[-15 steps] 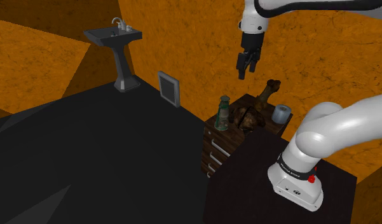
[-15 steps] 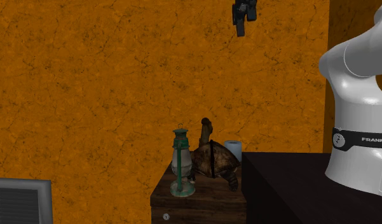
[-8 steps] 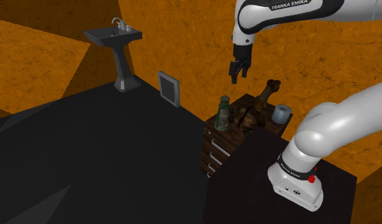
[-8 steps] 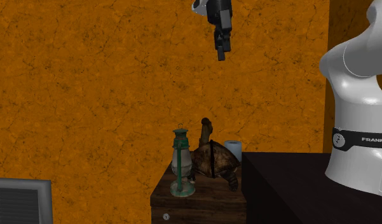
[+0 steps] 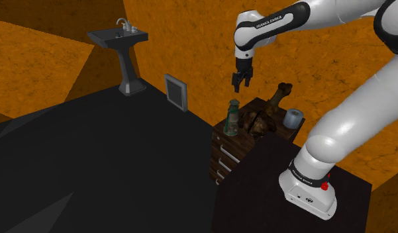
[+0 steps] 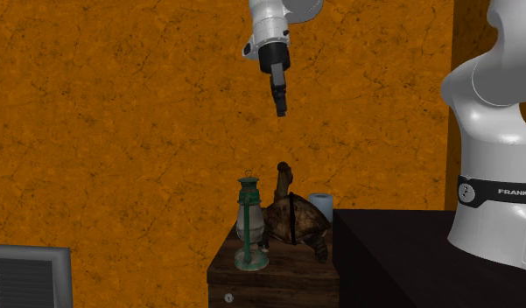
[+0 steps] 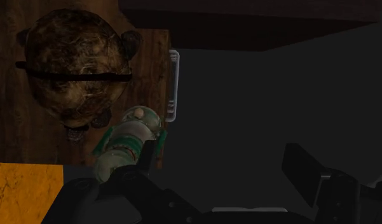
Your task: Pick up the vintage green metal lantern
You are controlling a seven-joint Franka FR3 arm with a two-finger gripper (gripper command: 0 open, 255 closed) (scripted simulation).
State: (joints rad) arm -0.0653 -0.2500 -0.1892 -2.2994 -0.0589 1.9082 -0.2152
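Observation:
The green lantern [image 5: 232,118] with a glass globe stands upright at the near corner of a small wooden drawer cabinet [image 5: 224,157]. In the second exterior view the lantern [image 6: 248,220] is at the left of the cabinet top [image 6: 271,273]. My black gripper [image 5: 240,83] hangs in the air well above the lantern, fingers pointing down. From the other side the gripper [image 6: 281,103] is above and slightly right of it. In the wrist view the lantern [image 7: 128,141] lies beside one finger, outside the gap, and the gripper [image 7: 224,167] is open with nothing between its fingers.
A brown turtle figure [image 5: 260,120] sits right next to the lantern, and a pale roll [image 5: 293,119] stands behind it. The dark stand [image 5: 257,192] adjoins the cabinet. A sink [image 5: 118,38] and wall vent [image 5: 176,91] stand farther off by orange walls.
The gripper has come down and moved toward the shoulder view's left, closer to the spot above the lantern. The lantern, turtle and roll have not moved.

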